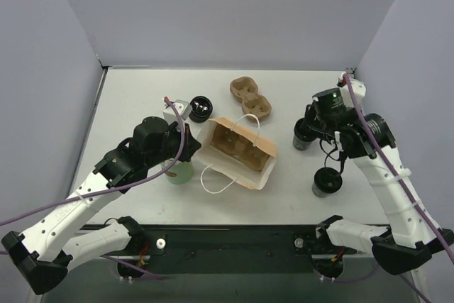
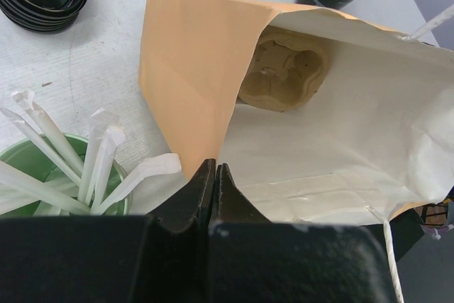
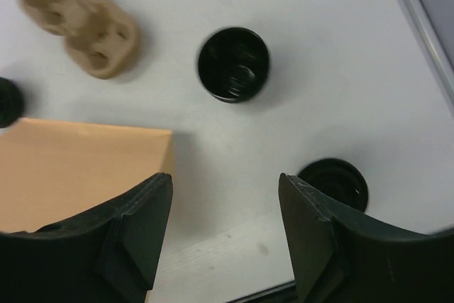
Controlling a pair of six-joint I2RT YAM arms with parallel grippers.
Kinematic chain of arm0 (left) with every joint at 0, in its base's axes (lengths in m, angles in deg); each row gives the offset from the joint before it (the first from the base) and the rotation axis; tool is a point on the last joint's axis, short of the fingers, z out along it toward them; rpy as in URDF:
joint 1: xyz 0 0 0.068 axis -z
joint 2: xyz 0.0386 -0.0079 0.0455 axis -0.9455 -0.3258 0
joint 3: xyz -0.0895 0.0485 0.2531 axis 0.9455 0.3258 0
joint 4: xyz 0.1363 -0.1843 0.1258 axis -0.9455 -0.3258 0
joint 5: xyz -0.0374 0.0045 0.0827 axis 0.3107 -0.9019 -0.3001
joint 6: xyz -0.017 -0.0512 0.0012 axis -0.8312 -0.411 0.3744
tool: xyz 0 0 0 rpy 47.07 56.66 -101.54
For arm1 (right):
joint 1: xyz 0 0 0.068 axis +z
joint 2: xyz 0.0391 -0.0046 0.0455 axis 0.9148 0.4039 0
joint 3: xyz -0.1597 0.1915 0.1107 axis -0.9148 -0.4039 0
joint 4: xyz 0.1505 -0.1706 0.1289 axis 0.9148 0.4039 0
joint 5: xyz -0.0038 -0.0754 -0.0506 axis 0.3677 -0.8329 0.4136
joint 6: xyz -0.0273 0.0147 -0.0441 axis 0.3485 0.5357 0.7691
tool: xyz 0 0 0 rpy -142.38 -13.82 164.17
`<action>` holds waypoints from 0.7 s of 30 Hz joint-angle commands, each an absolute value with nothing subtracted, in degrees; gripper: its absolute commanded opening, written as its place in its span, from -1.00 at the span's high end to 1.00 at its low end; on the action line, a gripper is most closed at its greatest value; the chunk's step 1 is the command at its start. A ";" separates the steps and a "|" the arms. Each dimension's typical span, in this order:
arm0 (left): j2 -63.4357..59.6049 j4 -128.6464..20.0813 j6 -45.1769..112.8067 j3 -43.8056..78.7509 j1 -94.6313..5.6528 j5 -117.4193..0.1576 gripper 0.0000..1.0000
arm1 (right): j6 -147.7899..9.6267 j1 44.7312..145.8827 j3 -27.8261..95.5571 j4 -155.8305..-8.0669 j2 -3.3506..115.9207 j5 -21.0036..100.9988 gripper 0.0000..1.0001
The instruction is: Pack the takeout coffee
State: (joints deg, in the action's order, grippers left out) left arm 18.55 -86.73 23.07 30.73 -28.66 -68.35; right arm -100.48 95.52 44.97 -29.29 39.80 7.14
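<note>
Black takeout coffee (image 1: 327, 183), green cup (image 2: 28, 164), white straws (image 2: 104, 157), tan paper bag (image 2: 191, 62), beige cup carrier (image 1: 251, 98)

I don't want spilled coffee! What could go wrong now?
1. Two black cups look alike: the open right gripper might grab the seemingly lidless cup, not the lidded takeout coffee.
2. The green cup of straws stands right beside the left gripper pinching the paper bag; a nudge could tip it.

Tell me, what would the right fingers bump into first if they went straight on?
Probably the bare white tabletop between the right fingers, just short of the round black cup ahead; depth is hard to judge.
</note>
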 commanded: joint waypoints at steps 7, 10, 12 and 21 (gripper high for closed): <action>22.16 -85.56 20.44 31.19 -27.05 -67.25 1.00 | -113.59 80.88 28.38 -13.11 41.83 13.89 -0.52; 22.69 -85.39 20.17 31.55 -26.95 -67.33 1.00 | -114.39 77.80 23.72 -13.99 39.19 15.92 -0.57; 22.69 -85.65 19.91 31.55 -26.95 -67.16 1.00 | -113.51 77.26 20.65 -16.09 37.96 15.92 -0.60; 22.07 -86.79 19.47 31.02 -26.60 -66.89 1.00 | -105.43 74.36 13.17 -22.42 37.43 18.29 -0.82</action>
